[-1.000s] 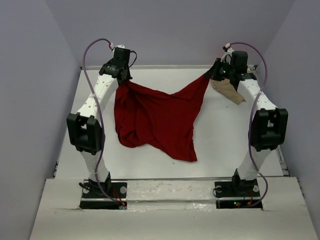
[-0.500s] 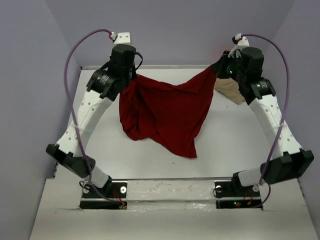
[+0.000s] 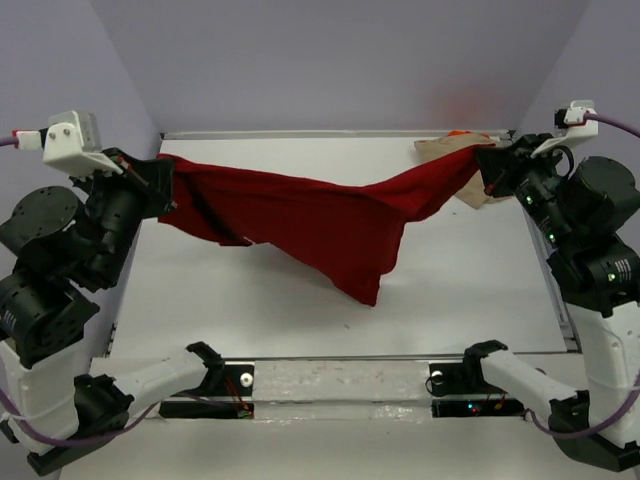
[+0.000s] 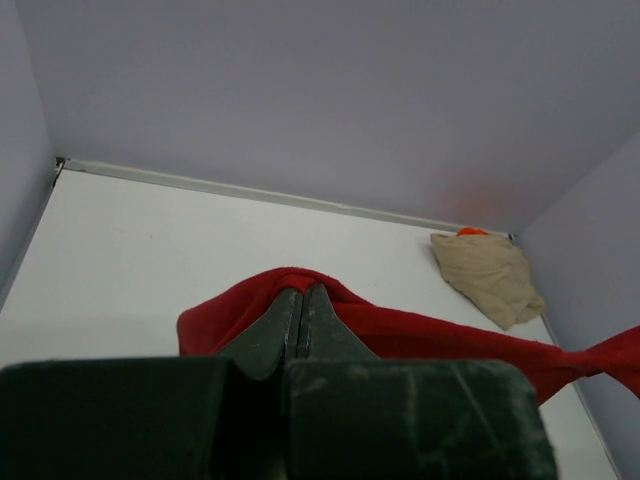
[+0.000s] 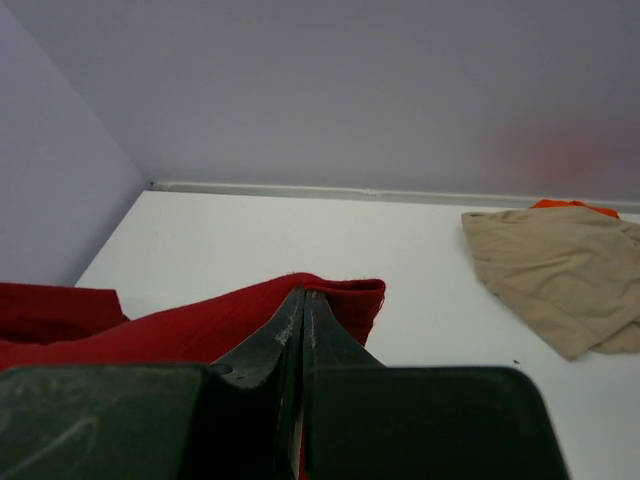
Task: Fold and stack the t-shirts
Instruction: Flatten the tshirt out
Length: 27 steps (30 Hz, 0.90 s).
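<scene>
Left claw (image 3: pixel 165 190) and right claw (image 3: pixel 490 165), each pinched shut on an edge of the dark red t-shirt (image 3: pixel 320 215), stretch it taut, its right end just beside the tan t-shirt (image 3: pixel 437 148). Even tension while lowering should keep it flat. A second ago it hung bunched, with the arms closer together.

Three cloth items are counted: one large plain dark red cloth t-shirt (image 3: pixel 320 215), strung between the two claws; one crumpled tan cloth t-shirt (image 5: pixel 555 280), beyond and right of the right claw (image 5: pixel 303 300); one sliver of bright orange fabric (image 5: pixel 570 206) at its far edge. Two black two-finger claws are counted, the left claw (image 4: pixel 303 300) included. One flat white table (image 3: pixel 300 320) is counted.
</scene>
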Motion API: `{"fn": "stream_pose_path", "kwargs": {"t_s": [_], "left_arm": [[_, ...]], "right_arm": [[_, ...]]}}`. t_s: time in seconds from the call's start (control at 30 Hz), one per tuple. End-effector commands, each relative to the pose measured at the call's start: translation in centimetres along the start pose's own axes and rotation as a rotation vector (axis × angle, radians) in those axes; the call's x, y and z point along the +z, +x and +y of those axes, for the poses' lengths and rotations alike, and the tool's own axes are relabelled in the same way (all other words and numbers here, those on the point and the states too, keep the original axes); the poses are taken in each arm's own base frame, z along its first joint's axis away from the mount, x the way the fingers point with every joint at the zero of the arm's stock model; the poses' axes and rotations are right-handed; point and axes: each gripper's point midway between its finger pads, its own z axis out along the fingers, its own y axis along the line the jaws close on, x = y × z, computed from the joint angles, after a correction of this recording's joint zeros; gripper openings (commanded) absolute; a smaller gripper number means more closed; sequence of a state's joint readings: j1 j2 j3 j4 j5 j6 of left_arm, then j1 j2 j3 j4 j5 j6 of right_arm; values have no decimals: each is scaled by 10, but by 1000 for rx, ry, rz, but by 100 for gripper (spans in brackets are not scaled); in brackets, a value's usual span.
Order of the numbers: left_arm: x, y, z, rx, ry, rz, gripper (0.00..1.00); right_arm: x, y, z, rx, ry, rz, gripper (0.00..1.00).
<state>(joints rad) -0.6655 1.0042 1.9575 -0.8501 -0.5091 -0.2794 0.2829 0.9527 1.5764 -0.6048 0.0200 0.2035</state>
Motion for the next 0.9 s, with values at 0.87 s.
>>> {"fn": "stream_pose_path", "kwargs": {"t_s": [0.87], "left_arm": [[37,59,-8,121,-28,173,0]], "right_arm": [[59,28,44,-39,-245,195,0]]}}
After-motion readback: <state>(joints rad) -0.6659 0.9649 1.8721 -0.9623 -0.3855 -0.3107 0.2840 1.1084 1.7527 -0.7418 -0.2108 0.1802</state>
